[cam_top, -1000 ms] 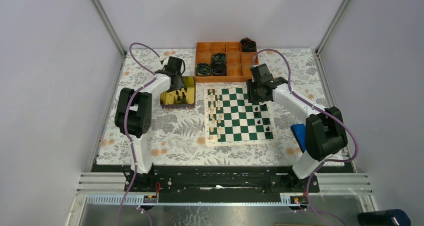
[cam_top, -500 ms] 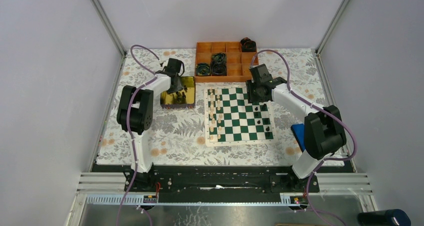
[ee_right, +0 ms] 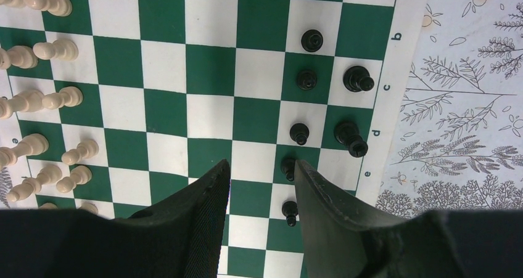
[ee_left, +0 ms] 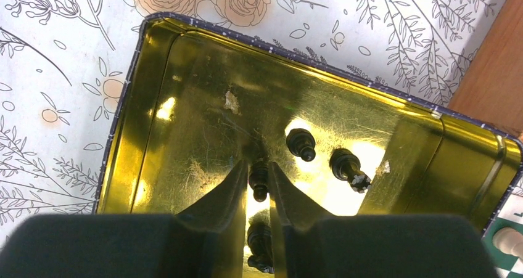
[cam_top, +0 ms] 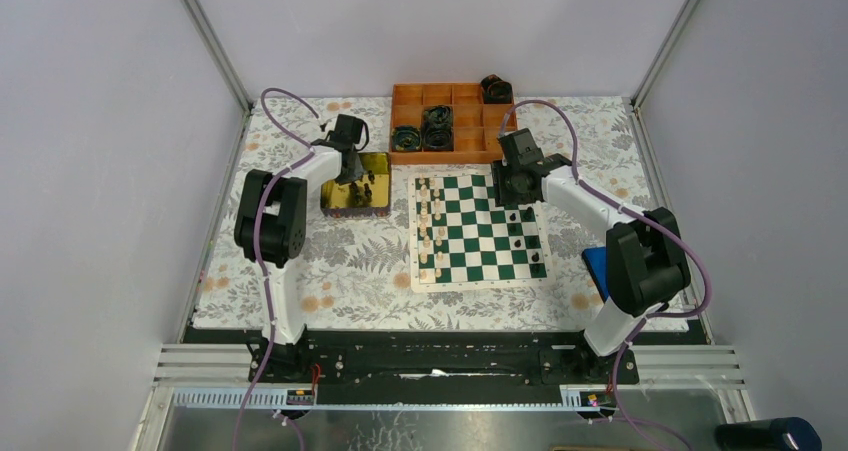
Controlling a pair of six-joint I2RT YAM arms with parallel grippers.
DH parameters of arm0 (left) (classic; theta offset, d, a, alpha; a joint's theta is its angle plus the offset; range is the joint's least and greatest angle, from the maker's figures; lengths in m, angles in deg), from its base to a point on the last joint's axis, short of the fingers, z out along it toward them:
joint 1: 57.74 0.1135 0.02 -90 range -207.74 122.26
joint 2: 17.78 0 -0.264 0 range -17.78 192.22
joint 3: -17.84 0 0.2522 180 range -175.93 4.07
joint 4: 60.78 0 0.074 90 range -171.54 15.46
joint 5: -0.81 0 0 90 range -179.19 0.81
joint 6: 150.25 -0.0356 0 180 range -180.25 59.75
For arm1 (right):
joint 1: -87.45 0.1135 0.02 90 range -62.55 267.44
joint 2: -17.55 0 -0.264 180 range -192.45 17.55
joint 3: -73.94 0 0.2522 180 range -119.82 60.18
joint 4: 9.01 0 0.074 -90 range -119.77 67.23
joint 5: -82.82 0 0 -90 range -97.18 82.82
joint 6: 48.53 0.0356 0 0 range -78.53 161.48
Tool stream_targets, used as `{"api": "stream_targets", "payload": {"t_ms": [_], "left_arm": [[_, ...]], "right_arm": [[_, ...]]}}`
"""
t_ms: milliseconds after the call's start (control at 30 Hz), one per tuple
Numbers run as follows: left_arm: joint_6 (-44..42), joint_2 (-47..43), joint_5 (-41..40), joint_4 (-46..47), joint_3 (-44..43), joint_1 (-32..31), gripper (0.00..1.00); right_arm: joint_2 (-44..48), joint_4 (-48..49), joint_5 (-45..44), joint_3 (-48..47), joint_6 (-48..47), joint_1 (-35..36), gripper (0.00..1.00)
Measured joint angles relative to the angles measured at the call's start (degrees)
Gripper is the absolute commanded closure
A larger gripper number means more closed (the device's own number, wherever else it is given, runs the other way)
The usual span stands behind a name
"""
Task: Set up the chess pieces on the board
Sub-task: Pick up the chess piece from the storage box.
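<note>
Yellow tin (cam_top: 335, 207) at 10 o'clock from the board (cam_top: 478, 233): left gripper (ee_left: 257, 166) has settled and pinches a black piece (ee_left: 258, 179), ready for lifting; right gripper (ee_right: 260, 164) stays open, empty.

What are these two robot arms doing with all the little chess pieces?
They are setting up a chess game. The left claw reaches into the yellow tin, its fingers either side of a black chess piece. The right claw hangs open over the board, by the black pawns. The cream-white pieces are lined up in rows.
</note>
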Motion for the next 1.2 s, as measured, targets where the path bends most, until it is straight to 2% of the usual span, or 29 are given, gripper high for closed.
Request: {"api": "stream_targets", "payload": {"t_ms": [400, 767, 1200], "left_arm": [[-0.07, 0.15, 0.09, 0.0, 0.0, 0.0, 0.93], [-0.04, -1.09, -0.31, -0.11, 0.28, 0.04, 0.96], [0.11, -16.24, -0.87, -0.37, 5.46, -0.42, 1.0]], "right_arm": [[-0.17, 0.24, -0.07, 0.0, -0.02, 0.0, 0.5], [-0.17, 0.42, -0.31, -0.83, 0.0, 0.0, 0.5], [1.51, 0.31, -3.69, -1.53, 0.7, 0.0, 0.5]]}}
